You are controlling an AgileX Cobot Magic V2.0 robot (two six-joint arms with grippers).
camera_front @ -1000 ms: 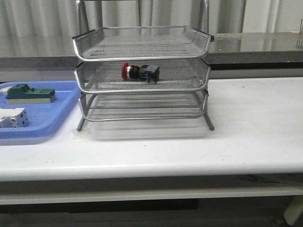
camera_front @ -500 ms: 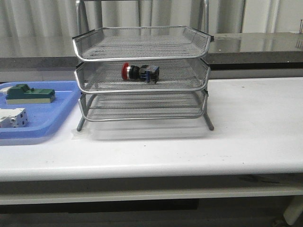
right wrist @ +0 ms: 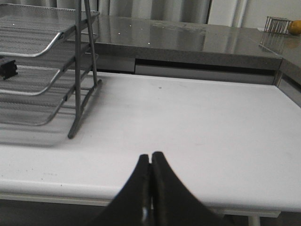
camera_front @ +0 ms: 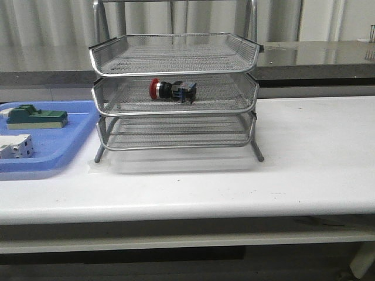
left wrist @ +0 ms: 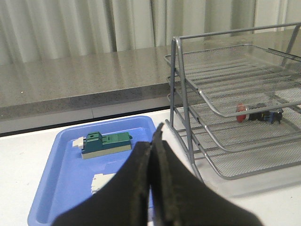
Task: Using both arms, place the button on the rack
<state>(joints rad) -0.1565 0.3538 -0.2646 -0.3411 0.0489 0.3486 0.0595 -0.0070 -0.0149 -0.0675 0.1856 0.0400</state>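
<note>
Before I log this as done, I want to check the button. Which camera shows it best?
The front view: the button lies whole on the rack's middle tier. The left wrist view shows it small, behind mesh; the right wrist view catches only a dark end at the frame edge.

Silver wire-mesh rack (camera_front: 176, 70) with fine grid pattern. Button (camera_front: 173, 89) with red cap, black and silver body, bluish rear block. Flat blue tray (camera_front: 64, 143) holding a dark green block (camera_front: 35, 116) on a cream base and a white block (camera_front: 14, 146). White table (camera_front: 304, 152). Grey speckled counter (camera_front: 316, 58). Pale pleated curtains (left wrist: 70, 23). Black left gripper (left wrist: 151, 155) and right gripper (right wrist: 150, 165).
</note>
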